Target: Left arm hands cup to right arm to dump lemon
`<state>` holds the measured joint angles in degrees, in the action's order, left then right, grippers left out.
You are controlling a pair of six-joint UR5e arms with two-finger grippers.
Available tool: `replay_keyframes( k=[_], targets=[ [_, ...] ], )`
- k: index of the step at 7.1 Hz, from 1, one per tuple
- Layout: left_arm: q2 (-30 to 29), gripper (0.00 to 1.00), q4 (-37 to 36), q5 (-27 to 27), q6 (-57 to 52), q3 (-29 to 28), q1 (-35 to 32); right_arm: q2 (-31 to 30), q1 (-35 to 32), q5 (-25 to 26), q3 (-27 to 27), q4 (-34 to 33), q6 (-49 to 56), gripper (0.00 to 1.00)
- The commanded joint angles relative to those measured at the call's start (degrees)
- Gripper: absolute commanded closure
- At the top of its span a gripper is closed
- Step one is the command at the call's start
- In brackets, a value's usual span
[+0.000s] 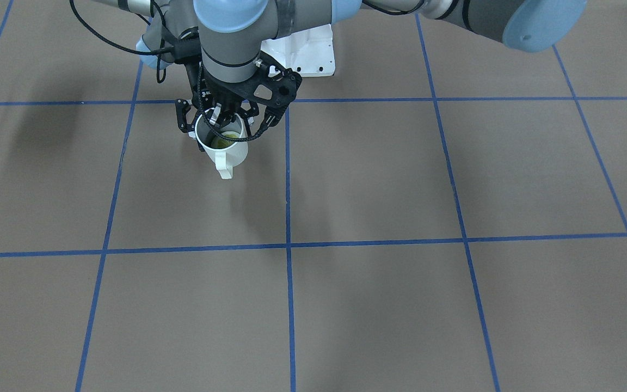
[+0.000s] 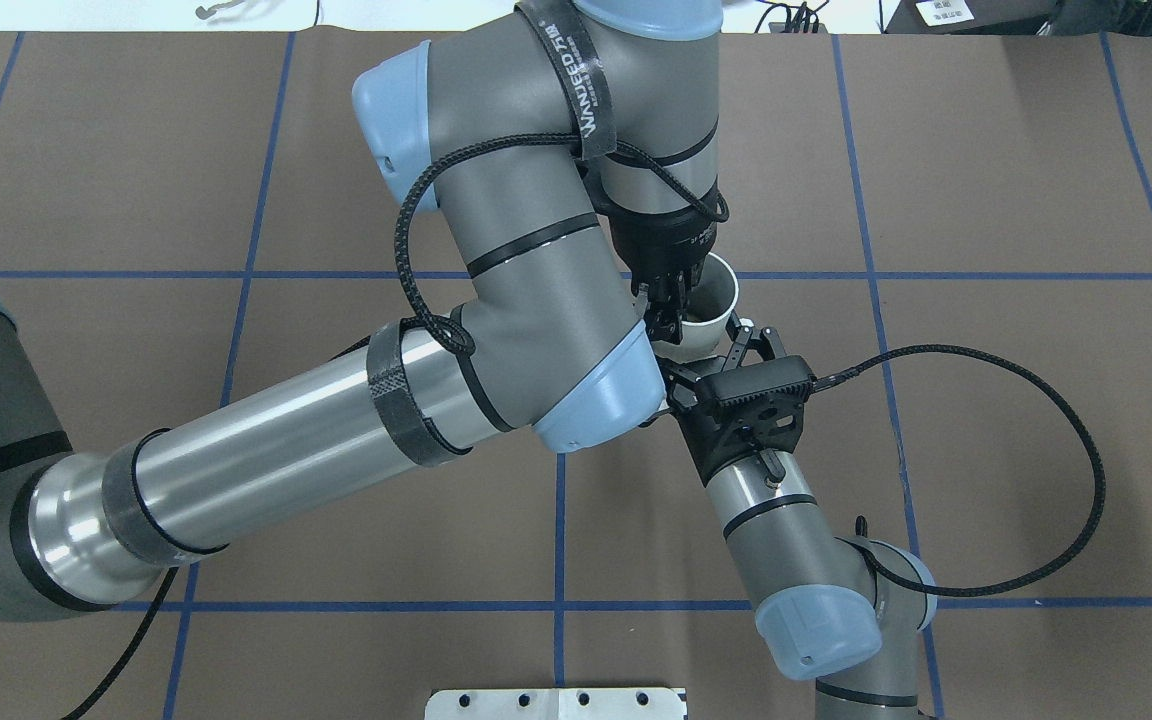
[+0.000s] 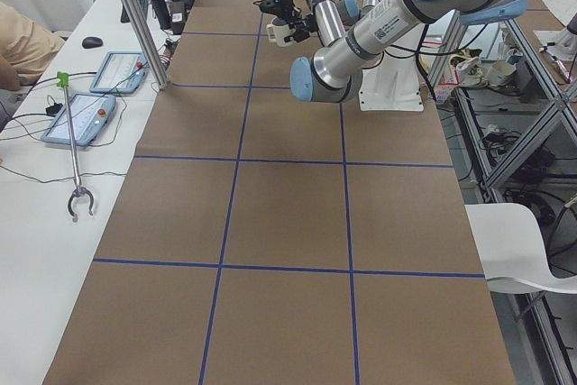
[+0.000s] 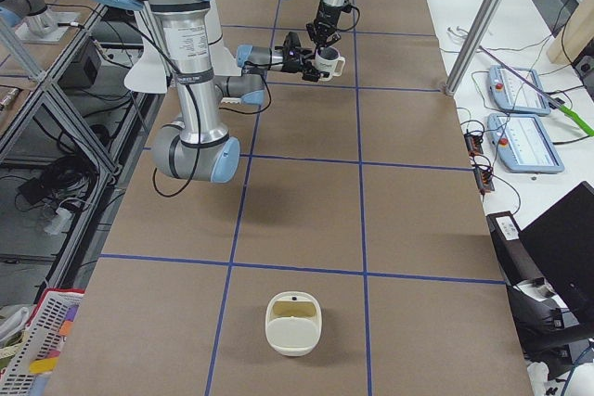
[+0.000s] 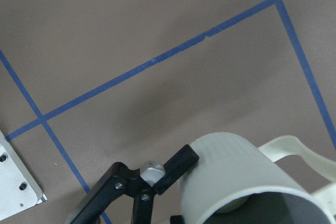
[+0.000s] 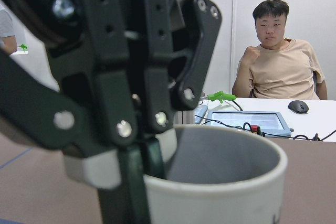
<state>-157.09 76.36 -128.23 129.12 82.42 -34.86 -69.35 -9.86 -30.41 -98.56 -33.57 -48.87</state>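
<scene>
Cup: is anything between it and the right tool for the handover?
Nothing visible. The right tool straddles the cup from the side; the left tool pinches its rim from above, clear of it.

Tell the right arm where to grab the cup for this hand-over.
Best to grip the cup across its plain side wall below the rim, jaws level, coming from the robot's side. The left gripper pinches the rim from above, the handle sticks out the far side, and the lemon inside needs it upright.

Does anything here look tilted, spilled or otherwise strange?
Nothing stands out. The cup is upright, the left tool pinching its rim and the right tool around its body; the lemon lies inside, nothing spilled.
</scene>
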Motion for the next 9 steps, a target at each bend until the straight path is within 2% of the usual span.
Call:
replay_keyframes(
  k=[1,2,3,4,5,6,7,9],
  targets=[
    [0.21,1.0,-0.07,0.0,-0.01,0.46,0.23,0.0,0.02,0.0,0.03,0.0,-0.09,0.01],
    [0.47,1.0,-0.07,-0.09,-0.01,0.64,0.23,0.0,0.02,0.0,0.12,0.0,-0.09,0.03],
    [0.56,1.0,-0.07,-0.26,-0.01,0.9,0.23,-0.09,0.02,0.0,0.12,0.0,-0.09,0.17],
    [0.56,1.0,-0.07,-0.52,-0.01,0.82,0.23,-0.09,0.02,0.0,0.12,0.0,0.0,0.4],
    [0.47,0.87,0.02,-0.53,-0.01,0.82,0.23,-0.26,0.02,0.0,0.12,0.0,0.0,0.67],
    [0.47,0.54,0.02,-0.53,-0.01,0.9,0.23,-0.35,0.02,0.0,0.12,0.0,0.0,0.76],
    [0.21,0.01,-0.24,-0.44,0.51,2.38,0.15,-0.44,0.02,0.0,0.12,0.0,0.0,0.76],
    [0.47,0.0,-0.42,-0.44,0.43,9.14,-2.65,-0.88,0.02,0.0,0.21,0.0,0.0,0.75]
  ],
)
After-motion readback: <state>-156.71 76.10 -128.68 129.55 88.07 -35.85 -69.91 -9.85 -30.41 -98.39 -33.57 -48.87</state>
